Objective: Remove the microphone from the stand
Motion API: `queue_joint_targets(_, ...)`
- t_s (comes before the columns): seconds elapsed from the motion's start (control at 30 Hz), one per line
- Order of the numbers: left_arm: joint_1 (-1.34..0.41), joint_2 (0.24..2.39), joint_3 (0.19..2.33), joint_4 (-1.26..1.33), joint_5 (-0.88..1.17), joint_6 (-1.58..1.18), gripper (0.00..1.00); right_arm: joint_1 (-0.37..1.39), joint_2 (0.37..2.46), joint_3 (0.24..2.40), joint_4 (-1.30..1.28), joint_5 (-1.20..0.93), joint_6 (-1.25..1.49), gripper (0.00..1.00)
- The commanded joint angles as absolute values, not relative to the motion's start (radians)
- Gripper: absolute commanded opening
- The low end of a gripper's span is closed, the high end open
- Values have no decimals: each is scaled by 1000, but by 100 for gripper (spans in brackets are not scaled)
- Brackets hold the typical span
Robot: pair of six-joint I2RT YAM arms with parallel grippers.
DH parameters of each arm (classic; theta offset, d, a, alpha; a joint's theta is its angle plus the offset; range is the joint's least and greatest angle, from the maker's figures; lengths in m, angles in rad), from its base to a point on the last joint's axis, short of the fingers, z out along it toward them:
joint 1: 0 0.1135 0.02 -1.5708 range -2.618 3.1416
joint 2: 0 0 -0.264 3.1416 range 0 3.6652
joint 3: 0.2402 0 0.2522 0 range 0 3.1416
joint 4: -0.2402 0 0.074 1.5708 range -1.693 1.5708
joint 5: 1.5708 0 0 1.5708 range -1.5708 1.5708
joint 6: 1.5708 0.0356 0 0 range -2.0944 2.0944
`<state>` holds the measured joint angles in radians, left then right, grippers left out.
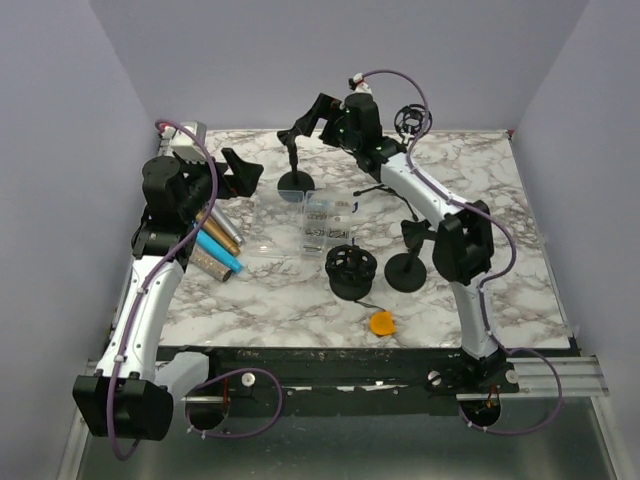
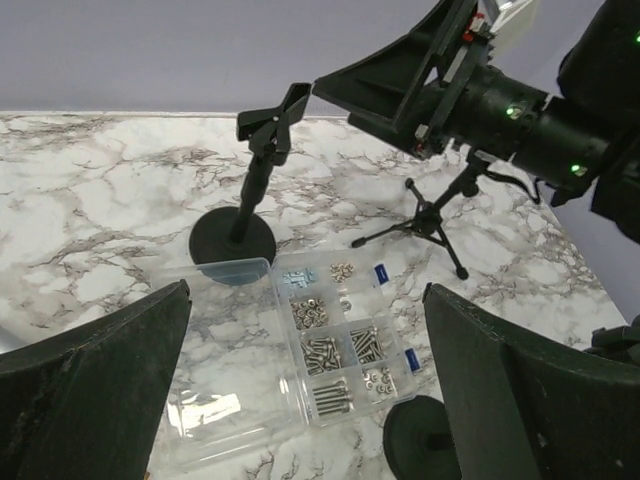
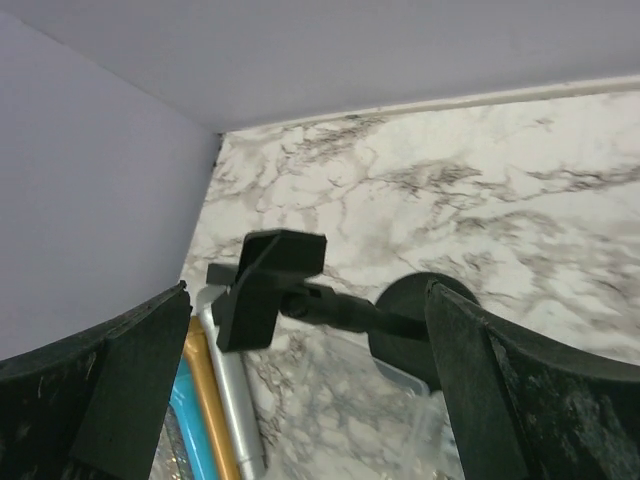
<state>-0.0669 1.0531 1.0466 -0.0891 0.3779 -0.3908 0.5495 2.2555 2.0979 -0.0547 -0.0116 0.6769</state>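
The black stand (image 1: 293,150) rises from a round base (image 1: 297,183) at the back of the table, and its clip (image 2: 273,118) holds nothing. My right gripper (image 1: 302,120) hangs open just to the right of that clip (image 3: 270,285), without touching it. A gold microphone (image 1: 222,232), a blue microphone (image 1: 220,252) and a silver one (image 3: 232,400) lie side by side on the table's left. My left gripper (image 1: 245,172) is open and empty above them, with the screw box (image 2: 330,345) between its fingers in the wrist view.
A clear screw box (image 1: 325,225) lies open mid-table. A second stand (image 1: 405,270), a small tripod (image 1: 385,185) and a round black shock mount (image 1: 350,272) stand to the right. An orange disc (image 1: 381,322) lies near the front edge. Walls close in at the back and sides.
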Motion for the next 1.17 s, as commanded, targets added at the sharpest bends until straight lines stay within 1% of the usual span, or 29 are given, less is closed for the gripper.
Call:
queue_joint_targets(0.0, -102, 1045, 1041, -41, 423, -347, 98, 545, 2013, 1972, -207, 89, 515, 100)
queue_joint_targets(0.17, -135, 987, 1045, -34, 506, -414, 98, 544, 1666, 1646, -218, 131, 430, 100)
queue_joint_targets(0.33, -143, 861, 1021, -15, 585, -525, 99, 545, 1304, 1365, -244, 218, 377, 100)
queue_joint_targets(0.47, -144, 721, 1007, -44, 575, -528, 98, 543, 1046, 1262, -321, 306, 356, 100)
queue_joint_targets(0.57, -145, 622, 997, -84, 532, -503, 98, 544, 886, 1228, -386, 362, 359, 100)
queue_joint_targets(0.67, -145, 538, 980, -91, 495, -499, 99, 545, 772, 1233, -461, 427, 364, 100)
queue_joint_targets(0.8, -145, 451, 965, -91, 454, -500, 98, 544, 682, 1276, -540, 502, 373, 100)
queue_joint_targets(0.97, -145, 399, 962, -100, 408, -499, 99, 545, 617, 1302, -571, 569, 378, 100)
queue_joint_targets(1.03, -145, 395, 961, -103, 402, -497, 99, 544, 582, 1270, -533, 541, 349, 100)
queue_joint_targets(1.13, -145, 404, 962, -103, 407, -498, 99, 545, 607, 1305, -595, 583, 375, 100)
